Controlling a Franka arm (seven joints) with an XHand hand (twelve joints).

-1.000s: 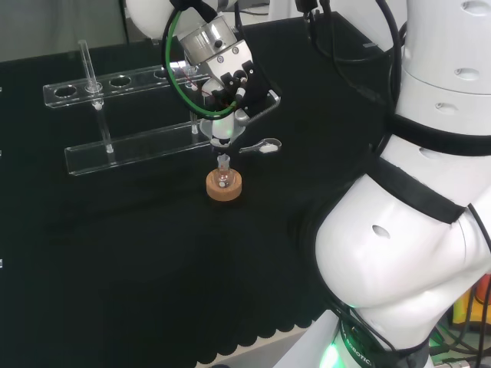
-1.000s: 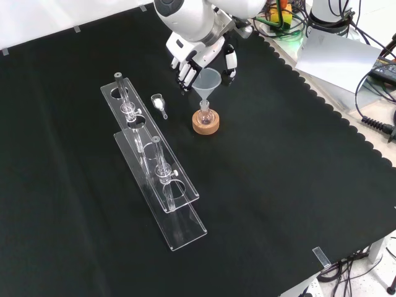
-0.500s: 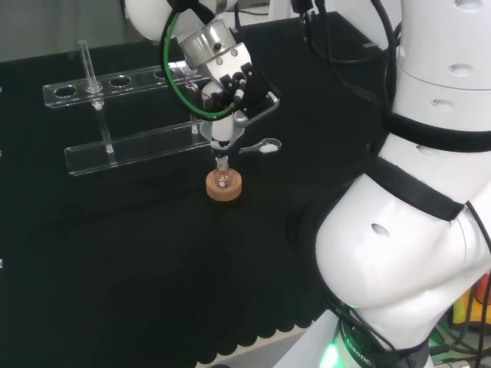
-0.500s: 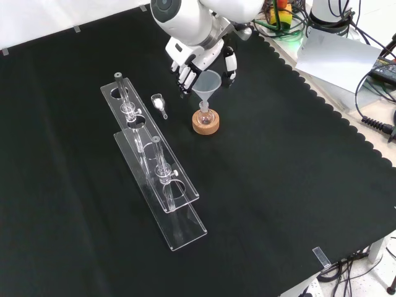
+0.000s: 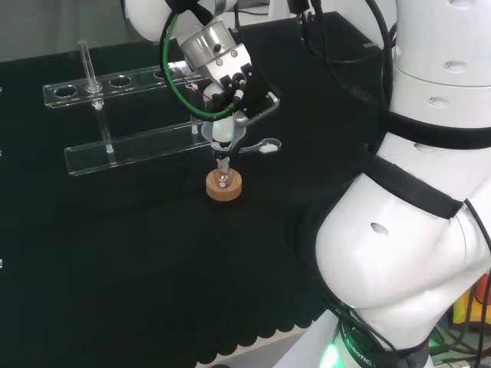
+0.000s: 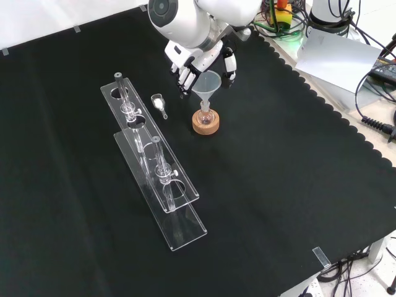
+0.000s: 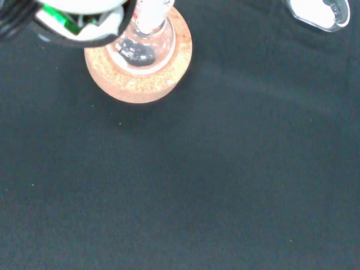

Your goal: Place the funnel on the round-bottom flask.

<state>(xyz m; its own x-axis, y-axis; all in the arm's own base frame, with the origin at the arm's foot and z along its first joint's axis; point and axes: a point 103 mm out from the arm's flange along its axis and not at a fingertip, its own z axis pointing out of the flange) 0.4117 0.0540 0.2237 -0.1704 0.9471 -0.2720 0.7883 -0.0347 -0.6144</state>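
Front view, reading left to right, we see the clear test-tube rack [image 6: 154, 167] lying on the black cloth [image 6: 278, 185], then a small scoop [image 6: 159, 104], then the cork ring [image 6: 205, 122] carrying the round-bottom flask [image 6: 205, 115]. The funnel [image 6: 206, 83] stands upright with its stem in the flask's neck. Over the last second the hand [image 6: 193, 57] has hardly moved and is still at the funnel's cone; its fingers [image 6: 230, 64] now hang straight and relaxed on either side of the cone, holding nothing. Whether a fingertip still brushes the rim we cannot tell. We judge the funnel released and seated, so the placement looks done and what remains is for the hand to clear without tipping it.
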